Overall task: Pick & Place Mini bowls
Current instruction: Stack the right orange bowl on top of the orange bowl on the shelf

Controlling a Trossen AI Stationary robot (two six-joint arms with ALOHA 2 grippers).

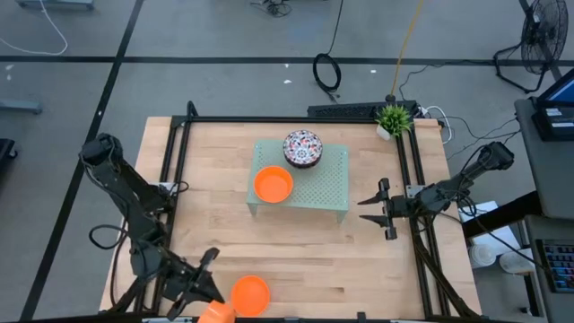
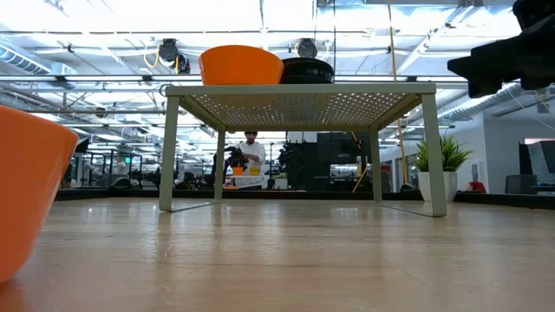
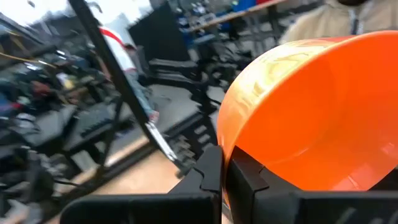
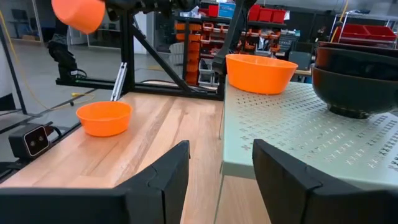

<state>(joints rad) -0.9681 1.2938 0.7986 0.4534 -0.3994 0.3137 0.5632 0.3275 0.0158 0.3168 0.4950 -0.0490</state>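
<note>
My left gripper (image 1: 212,303) is at the table's near-left corner, shut on a plain orange bowl (image 3: 311,118), which also shows high up in the right wrist view (image 4: 78,12). A second orange bowl (image 1: 250,294) sits on its base on the wood just to the right of it (image 4: 104,117). A third orange bowl (image 1: 273,184) and the stacked floral bowls (image 1: 302,148) stand on the pale green rack (image 1: 327,193). My right gripper (image 1: 377,208) hovers open just past the rack's right edge, its fingers (image 4: 155,180) pointing toward the rack. My left gripper holds the orange bowl by its rim (image 3: 225,155), with one finger (image 3: 252,180) inside the bowl and the other finger (image 3: 208,174) outside its wall. The bowl is lifted clear of the table and tipped onto its side, its opening facing sideways.
The rack stands on thin legs (image 2: 169,152) mid-table, toward the far side. A small potted plant (image 1: 393,118) sits at the far right corner. Black frame rails (image 1: 170,179) run along the table's sides. Bare wood (image 1: 305,256) lies between the rack and the near edge. A person (image 2: 251,160) stands far behind.
</note>
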